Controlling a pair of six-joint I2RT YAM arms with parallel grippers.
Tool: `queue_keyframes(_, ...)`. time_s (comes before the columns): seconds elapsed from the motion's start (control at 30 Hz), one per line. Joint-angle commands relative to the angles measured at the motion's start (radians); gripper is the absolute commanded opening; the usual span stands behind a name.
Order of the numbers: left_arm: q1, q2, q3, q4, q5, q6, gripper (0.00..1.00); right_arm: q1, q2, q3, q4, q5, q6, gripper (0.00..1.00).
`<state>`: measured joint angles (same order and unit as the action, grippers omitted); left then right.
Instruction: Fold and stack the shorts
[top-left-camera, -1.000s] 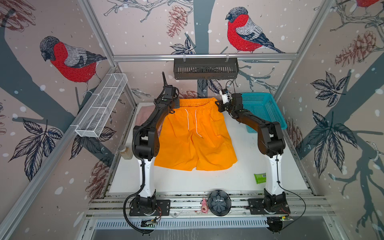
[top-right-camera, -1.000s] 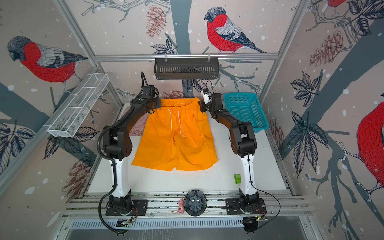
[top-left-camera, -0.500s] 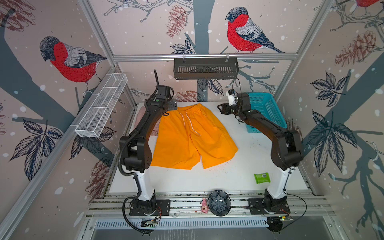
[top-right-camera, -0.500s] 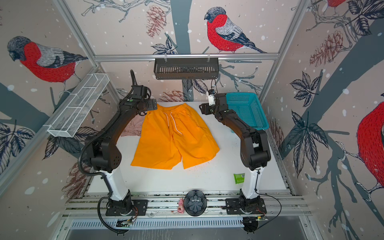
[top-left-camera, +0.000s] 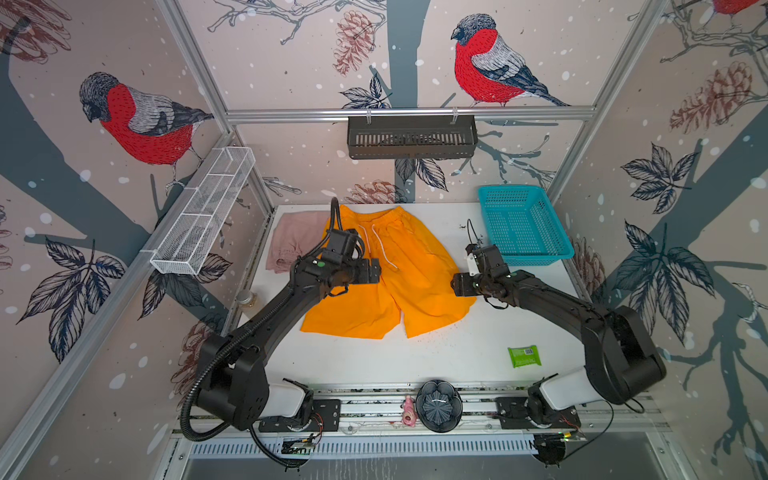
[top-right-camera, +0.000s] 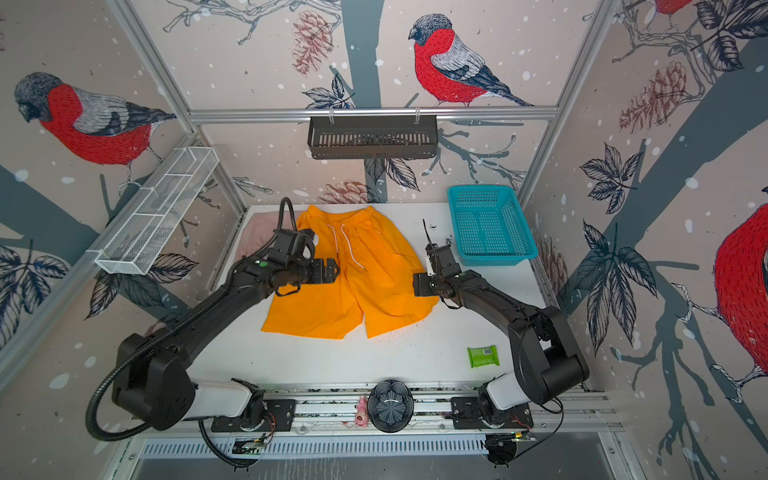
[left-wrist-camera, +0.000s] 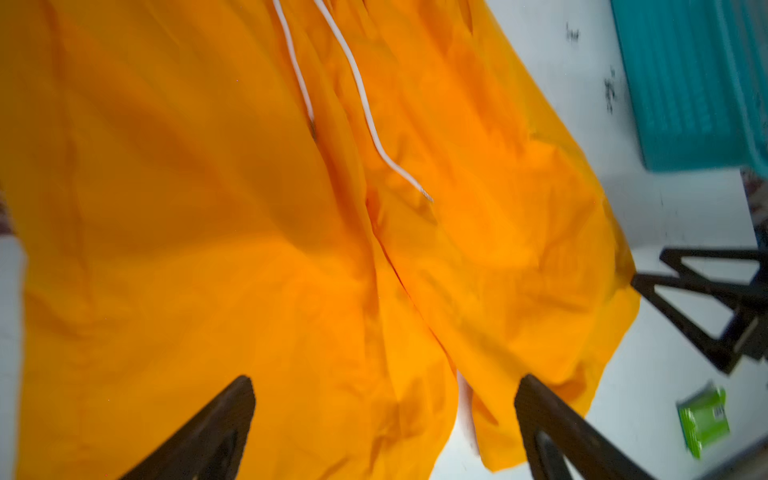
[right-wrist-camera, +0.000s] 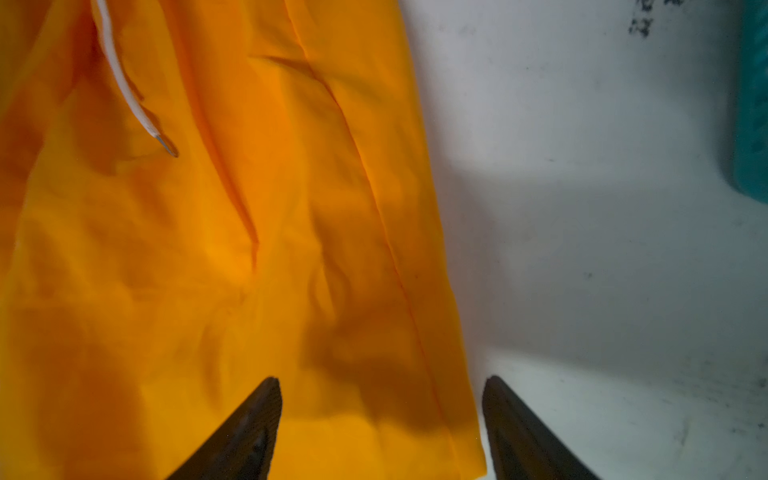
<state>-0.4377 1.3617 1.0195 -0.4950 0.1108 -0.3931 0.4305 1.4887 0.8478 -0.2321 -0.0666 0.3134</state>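
The orange shorts (top-left-camera: 399, 270) (top-right-camera: 361, 274) lie spread flat on the white table, waistband toward the back wall, white drawstring (left-wrist-camera: 365, 108) loose on top. The pink shorts (top-left-camera: 293, 239) (top-right-camera: 259, 232) lie folded at the back left, partly behind my left arm. My left gripper (top-left-camera: 374, 270) (left-wrist-camera: 386, 382) hovers open above the left leg of the orange shorts (left-wrist-camera: 249, 208), holding nothing. Over the right leg's outer edge (right-wrist-camera: 415, 291), my right gripper (top-left-camera: 457, 286) (right-wrist-camera: 382, 380) is open and empty.
A teal basket (top-left-camera: 521, 224) stands at the back right. A green packet (top-left-camera: 524, 356) lies near the front right. A small jar (top-left-camera: 245, 298) sits at the table's left edge. A white wire rack (top-left-camera: 203, 210) and a dark shelf (top-left-camera: 411, 137) hang on the walls.
Both grippers opened and let go of the orange shorts' waistband, then drew back toward the front. The shorts settled flat on the table.
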Motion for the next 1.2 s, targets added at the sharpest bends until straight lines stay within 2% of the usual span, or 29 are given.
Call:
queue_keyframes(0.0, -0.082, -0.02, -0.129, 0.067, 0.025, -0.05, 0.97, -0.004, 0.021, -0.008, -0.015, 0.04, 0.013, 0.78)
queue_keyframes(0.13, -0.178, -0.008, -0.234, 0.106, -0.019, -0.06, 0.97, -0.031, 0.04, -0.025, 0.019, -0.029, 0.009, 0.76)
queue_keyframes(0.27, -0.239, 0.019, -0.288, 0.165, 0.001, -0.037, 0.97, -0.06, 0.06, -0.046, 0.028, -0.14, -0.003, 0.68)
queue_keyframes(0.4, -0.257, 0.067, -0.306, 0.175, -0.015, -0.022, 0.97, -0.07, 0.064, -0.057, 0.007, -0.209, -0.012, 0.47)
queue_keyframes(0.53, -0.286, 0.107, -0.306, 0.203, -0.003, -0.007, 0.96, -0.082, 0.07, -0.051, -0.007, -0.289, -0.016, 0.13)
queue_keyframes(0.57, -0.289, 0.117, -0.304, 0.206, -0.005, -0.007, 0.94, -0.085, 0.069, -0.042, -0.02, -0.302, -0.017, 0.08)
queue_keyframes(0.6, -0.291, 0.133, -0.303, 0.207, -0.011, -0.011, 0.91, -0.085, 0.062, -0.026, -0.038, -0.313, -0.017, 0.03)
queue_keyframes(0.67, -0.291, 0.167, -0.293, 0.193, -0.028, -0.029, 0.77, -0.086, 0.045, 0.013, -0.087, -0.317, -0.016, 0.02)
queue_keyframes(0.83, -0.291, 0.194, -0.273, 0.188, -0.035, -0.067, 0.27, -0.091, 0.013, 0.145, -0.29, -0.257, -0.008, 0.02)
queue_keyframes(0.93, -0.291, 0.184, -0.254, 0.188, -0.025, -0.062, 0.0, -0.096, 0.011, 0.204, -0.374, -0.211, -0.013, 0.02)
queue_keyframes(1.0, -0.291, 0.18, -0.236, 0.195, 0.02, -0.053, 0.0, -0.107, 0.018, 0.226, -0.394, -0.187, -0.017, 0.02)
queue_keyframes(1.07, -0.291, 0.164, -0.22, 0.212, 0.123, -0.036, 0.0, -0.12, 0.037, 0.245, -0.403, -0.148, -0.023, 0.02)
queue_keyframes(1.17, -0.295, 0.099, -0.206, 0.259, 0.275, -0.043, 0.0, -0.158, 0.081, 0.255, -0.364, -0.149, -0.043, 0.09)
